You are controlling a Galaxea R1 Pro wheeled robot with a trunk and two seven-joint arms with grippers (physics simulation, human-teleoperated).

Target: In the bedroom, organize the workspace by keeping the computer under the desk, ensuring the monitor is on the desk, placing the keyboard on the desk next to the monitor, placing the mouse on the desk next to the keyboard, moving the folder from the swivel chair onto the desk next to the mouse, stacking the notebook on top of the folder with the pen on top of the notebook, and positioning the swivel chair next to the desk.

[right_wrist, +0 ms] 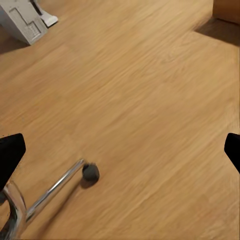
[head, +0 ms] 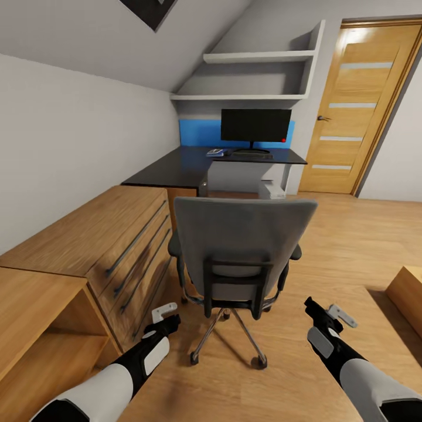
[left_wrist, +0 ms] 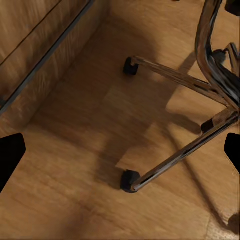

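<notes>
The swivel chair point(head: 243, 246) stands in mid-floor with its grey back toward me, hiding its seat and the folder. Its chrome base point(left_wrist: 190, 85) and a castor point(right_wrist: 90, 172) lie just ahead of my grippers. Beyond it, the black desk point(head: 176, 167) carries the monitor point(head: 255, 126). A small flat grey-blue thing point(head: 215, 152) lies left of the monitor's stand, too small to name. The white computer point(head: 272, 189) sits on the floor under the desk and shows as the computer point(right_wrist: 20, 22). My left gripper point(head: 167, 319) point(left_wrist: 120, 152) and right gripper point(head: 319, 310) point(right_wrist: 120, 150) hang open and empty on either side of the chair.
A light wood dresser point(head: 88, 234) with long handles runs along the left wall, with a lower wood unit point(head: 35, 328) nearer me. At the right edge stands a wooden box point(head: 407, 287). A closed wood door point(head: 357, 111) is at the back right, and white shelves point(head: 258, 58) hang above the desk.
</notes>
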